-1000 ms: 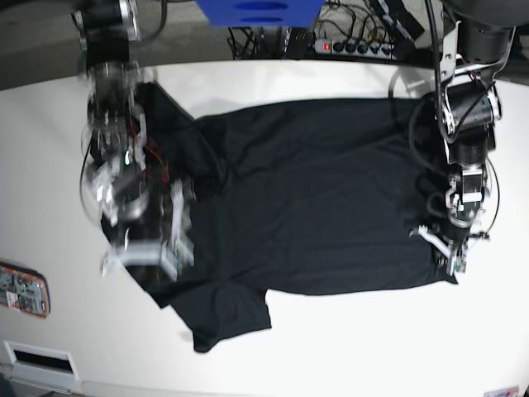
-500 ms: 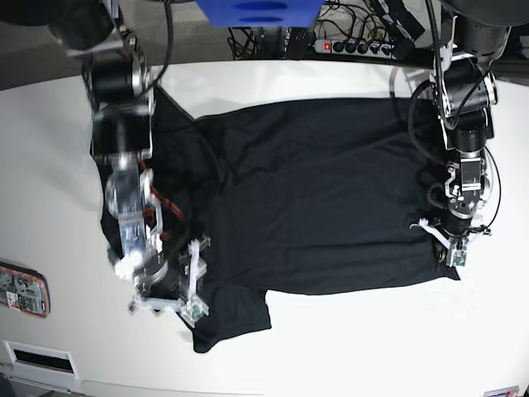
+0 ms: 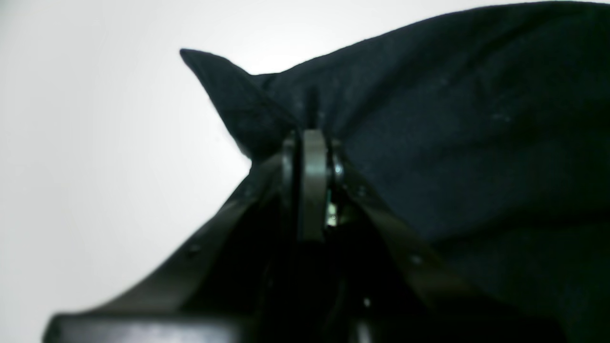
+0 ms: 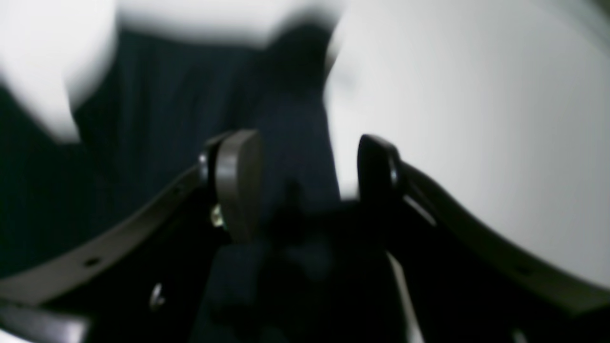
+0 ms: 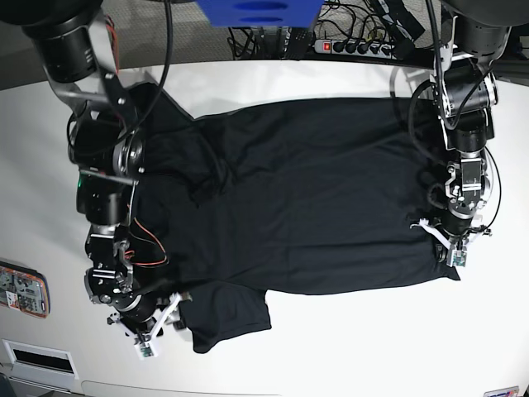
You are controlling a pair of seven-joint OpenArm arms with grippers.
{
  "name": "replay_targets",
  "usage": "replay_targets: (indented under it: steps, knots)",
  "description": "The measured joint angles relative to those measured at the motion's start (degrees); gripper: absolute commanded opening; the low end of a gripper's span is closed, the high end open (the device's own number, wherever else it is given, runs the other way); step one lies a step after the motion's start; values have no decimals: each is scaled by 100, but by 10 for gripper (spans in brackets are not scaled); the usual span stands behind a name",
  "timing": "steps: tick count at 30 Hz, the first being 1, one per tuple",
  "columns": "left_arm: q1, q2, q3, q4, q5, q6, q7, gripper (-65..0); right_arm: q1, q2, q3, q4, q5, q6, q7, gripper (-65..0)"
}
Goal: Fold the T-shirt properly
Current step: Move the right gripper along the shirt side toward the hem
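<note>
Grippers at opposite ends of the T-shirt (image 5: 306,194), one pinching its hem corner, the other spread over a sleeve edge.

Left gripper (image 3: 312,143) is clamped on a corner of the black cloth, which peaks up past the pressed-together fingertips with bare white table (image 3: 95,143) to one side. Right gripper (image 4: 305,176) hangs with its jaws apart, the sleeve's edge between them and nothing held; that view is blurred. From the base view, the shirt lies spread flat across the table middle, with open white surface along its near edge. Behind the far rim sit a power strip (image 5: 355,45) and tangled cables; a small red-edged device (image 5: 21,289) lies near the right arm.
</note>
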Motion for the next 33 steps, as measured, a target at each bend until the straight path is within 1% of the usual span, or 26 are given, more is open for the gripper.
replay_targets:
  steps: [1,3,4,8,10,12,16,18,19,21,23,26,27,29,30,31,32,33]
  knots:
    - [-2,2,0,0,15,0,7,-650,59,-2,79,-232,-17,-146,136,-345]
    - [0,2,0,0,13,7,-4,-650,175,-4,136,-769,-101,-588,531,-345]
    - [0,2,0,0,13,7,4,-650,258,2,138,-1038,-96,-697,800,-345]
    - [7,2,0,2,15,7,-7,-650,551,-31,136,-1969,-55,-1423,2225,-345]
    - [7,0,0,2,15,2,-13,-650,538,-33,136,-2323,-57,-1665,2570,-345]
    - [7,2,0,2,15,7,-11,-650,428,-24,131,-2559,-76,-1941,2675,-345]
    - [9,2,4,4,15,9,-11,-650,74,28,131,-2662,-55,-2022,2900,-345]
    - [35,2,22,133,20,7,70,-650,-68,26,131,-2684,-79,-2026,2828,-345]
    - [70,4,31,238,48,7,149,-650,-105,22,131,-2704,-59,-2028,2970,-345]
    - [131,50,28,350,61,26,188,-650,-92,24,131,-2708,-79,-2026,2813,-345]
    - [208,90,26,459,57,68,133,-650,-74,22,131,-2702,-299,-2026,2830,-345]
    - [210,98,26,505,63,59,219,-650,-105,0,131,-2702,-876,-2028,2962,-345]
    - [212,98,26,505,63,59,216,-650,-103,-37,131,-2693,-1045,-2033,2953,-345]
    - [221,101,26,509,61,59,192,-650,-74,-136,131,-2647,-1346,-2090,2745,-346]
    - [225,107,26,511,61,59,195,-650,-55,-184,149,-2638,-1462,-2026,2682,-346]
    - [229,111,26,511,59,59,195,-650,-39,-240,164,-2638,-1478,-1862,2640,-349]
    - [254,111,26,525,61,61,190,-650,-42,-291,164,-2638,-1475,-1757,2645,-365]
    - [282,111,26,531,61,61,142,-650,-55,-323,164,-2638,-1475,-1727,2645,-405]
